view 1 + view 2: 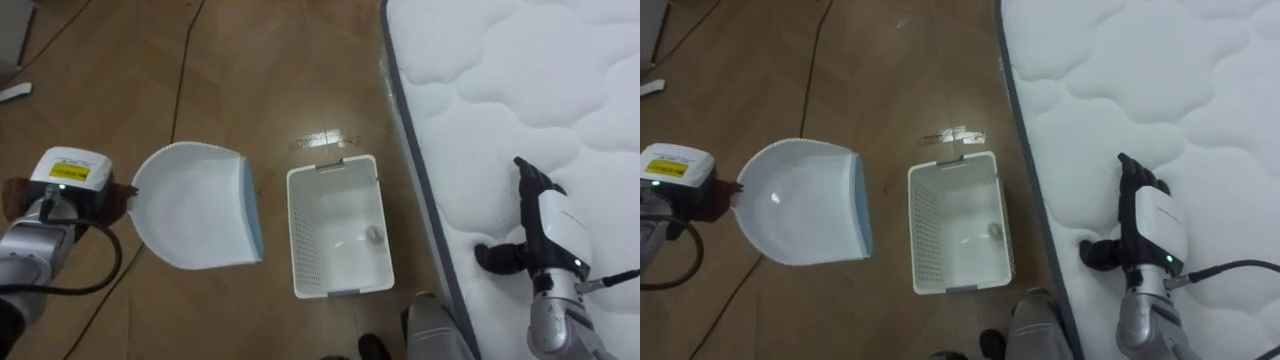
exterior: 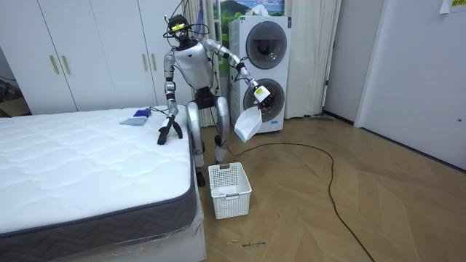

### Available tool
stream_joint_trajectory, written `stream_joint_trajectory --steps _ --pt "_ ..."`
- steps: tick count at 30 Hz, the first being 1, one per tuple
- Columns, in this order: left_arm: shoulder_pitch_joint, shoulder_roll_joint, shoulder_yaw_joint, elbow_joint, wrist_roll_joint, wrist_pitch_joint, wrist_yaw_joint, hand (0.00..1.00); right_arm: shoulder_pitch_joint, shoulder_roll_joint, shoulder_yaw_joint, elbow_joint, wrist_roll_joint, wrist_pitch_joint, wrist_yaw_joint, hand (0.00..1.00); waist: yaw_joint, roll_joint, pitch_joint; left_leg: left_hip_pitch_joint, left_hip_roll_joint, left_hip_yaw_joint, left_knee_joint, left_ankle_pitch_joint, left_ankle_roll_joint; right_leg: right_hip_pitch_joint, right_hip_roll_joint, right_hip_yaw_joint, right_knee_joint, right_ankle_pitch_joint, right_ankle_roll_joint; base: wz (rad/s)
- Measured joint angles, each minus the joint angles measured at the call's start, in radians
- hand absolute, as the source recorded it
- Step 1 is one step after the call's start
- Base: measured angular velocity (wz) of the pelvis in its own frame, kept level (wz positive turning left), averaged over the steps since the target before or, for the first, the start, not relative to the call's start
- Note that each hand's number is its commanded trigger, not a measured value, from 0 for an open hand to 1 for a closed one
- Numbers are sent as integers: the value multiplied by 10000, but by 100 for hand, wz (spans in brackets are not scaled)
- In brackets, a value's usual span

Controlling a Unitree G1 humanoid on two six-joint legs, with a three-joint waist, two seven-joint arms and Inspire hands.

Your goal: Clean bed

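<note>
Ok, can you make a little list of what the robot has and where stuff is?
Left hand: holds the white dustpan above the floor
Right hand: open, fingers resting on the mattress
Basket: white, on the floor between dustpan and mattress
Inside basket: one small grey thing
On mattress: a blue item

Bright, even indoor light, soft shadows
</note>
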State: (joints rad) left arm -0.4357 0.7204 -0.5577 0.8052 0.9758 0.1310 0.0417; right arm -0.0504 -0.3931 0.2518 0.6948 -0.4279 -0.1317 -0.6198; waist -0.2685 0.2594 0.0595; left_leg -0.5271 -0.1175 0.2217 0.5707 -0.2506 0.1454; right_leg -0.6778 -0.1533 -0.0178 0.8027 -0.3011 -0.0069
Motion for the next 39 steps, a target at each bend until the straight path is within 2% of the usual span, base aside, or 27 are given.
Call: stream_joint_trajectory --steps 6,10,15,20,21,23,26,28,30,31,32,34,35,36,37,39 --pt "-17 21 -2 0 114 0 -568 100 -14 0 0 0 4 -76 -24 0 -12 -19 2 -10 3 118 -55 -1 1 -70 -12 72 2 -16 23 -1" --pt "-77 177 -2 1 107 0 -740 100 -15 0 29 0 4 -122 -92 0 -20 -25 5 -44 16 158 -93 -1 1 -109 -26 7 -15 -21 16 0" --pt "-167 202 -3 2 105 -1 -690 100 86 -1 31 1 11 -122 -161 0 5 -24 6 -24 82 155 -169 -1 2 -23 18 -23 -164 -9 25 4" --pt "-169 198 10 4 -20 -20 -38 100 218 -18 106 -7 546 -209 -378 0 212 -70 13 11 162 213 -176 -11 -15 48 58 -73 -255 10 8 0" --pt "-172 190 34 -9 -56 -83 186 100 315 -25 111 -4 636 -231 -472 0 290 -110 36 86 176 216 -183 -22 -33 119 82 -64 -286 10 8 -7" --pt "-162 189 57 -9 -264 -132 530 100 386 -22 126 38 737 -229 -530 0 463 -192 25 173 215 223 -189 -73 -45 208 176 13 -336 11 10 -9" --pt "154 189 580 -354 -660 -309 1104 100 508 -15 104 38 782 -228 -531 0 623 -371 1 210 232 208 -163 -98 -57 220 223 40 -373 13 7 -7" --pt "606 161 1026 -875 -1019 -647 1530 100 628 -8 150 275 795 -293 -509 0 1084 -614 -11 451 412 396 -175 -181 -115 352 581 401 -593 112 34 -42" --pt "1163 14 1568 -1180 -1026 -982 1886 100 725 1 206 417 805 -306 -323 0 1421 -795 -79 751 538 402 -199 -301 -207 628 840 621 -811 197 -14 -63" --pt "1491 -76 1846 -1258 -1112 -1163 2100 100 740 35 211 451 884 -303 -158 0 1580 -942 -147 981 558 362 -266 -356 -253 818 951 740 -912 202 -18 -55" --pt "1603 -137 1993 -1281 -1122 -1235 2172 100 764 44 212 501 917 -299 -82 0 1635 -1023 -181 1080 556 307 -298 -378 -274 910 997 780 -961 209 -25 -44" --pt "2054 -491 2444 -1495 -1236 -1315 2554 100 751 100 209 853 1209 -298 7 0 1797 -1287 -282 1557 555 286 -610 -411 -287 1357 1153 995 -1256 269 12 -33" --pt "2203 -568 2467 -1600 -1401 -1326 2648 100 772 100 209 894 1305 -289 7 0 1826 -1332 -299 1693 556 281 -722 -410 -286 1481 1162 991 -1362 303 7 -25" --pt "2427 -780 2478 -1787 -1847 -1413 2705 100 839 100 185 976 1600 -280 0 0 1831 -1370 -306 1981 578 207 -889 -409 -286 1778 1203 965 -1633 351 21 -17" --pt "2629 -926 2478 -2092 -2280 -1525 2706 100 900 119 174 1043 1903 -280 0 0 1825 -1471 -356 2185 609 189 -1039 -409 -286 2041 1247 956 -1849 390 36 -10" --pt "2752 -1060 2478 -2496 -2815 -1771 2705 100 1009 193 -99 1063 2104 -296 8 0 1806 -1557 -384 2374 738 161 -1129 -417 -290 2405 1301 782 -2276 540 11 -2"
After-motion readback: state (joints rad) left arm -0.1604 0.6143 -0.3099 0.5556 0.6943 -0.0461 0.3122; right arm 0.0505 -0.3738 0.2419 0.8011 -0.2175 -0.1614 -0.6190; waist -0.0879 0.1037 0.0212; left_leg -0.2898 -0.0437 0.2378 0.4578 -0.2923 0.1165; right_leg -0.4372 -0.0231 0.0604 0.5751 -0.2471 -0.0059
